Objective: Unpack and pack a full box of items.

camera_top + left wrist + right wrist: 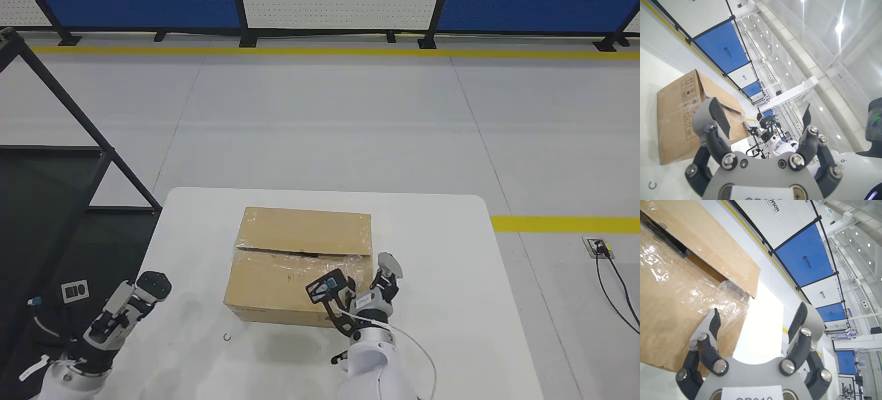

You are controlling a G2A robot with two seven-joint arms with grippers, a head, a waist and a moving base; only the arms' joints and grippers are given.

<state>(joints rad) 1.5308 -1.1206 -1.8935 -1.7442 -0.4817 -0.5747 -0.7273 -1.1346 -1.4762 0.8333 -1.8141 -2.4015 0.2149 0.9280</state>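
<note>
A brown cardboard box (pixel 300 262) sits in the middle of the white table (pixel 450 300), its top flaps down with a dark slit between them. Loose clear tape (pixel 728 294) wrinkles over the seam and the near corner. My right gripper (pixel 383 272) is at the box's front right corner, open, one fingertip (pixel 714 321) close to the taped side of the box (pixel 677 306), nothing held. My left gripper (pixel 153 286) hangs off the table's left front edge, well away from the box (pixel 676 121), open (pixel 762 117) and empty.
A small metal ring (pixel 229 336) lies on the table in front of the box, also seen as a ring (pixel 652 185) near my left gripper. A black frame (pixel 60 110) stands left of the table. Bare tabletop lies around the box.
</note>
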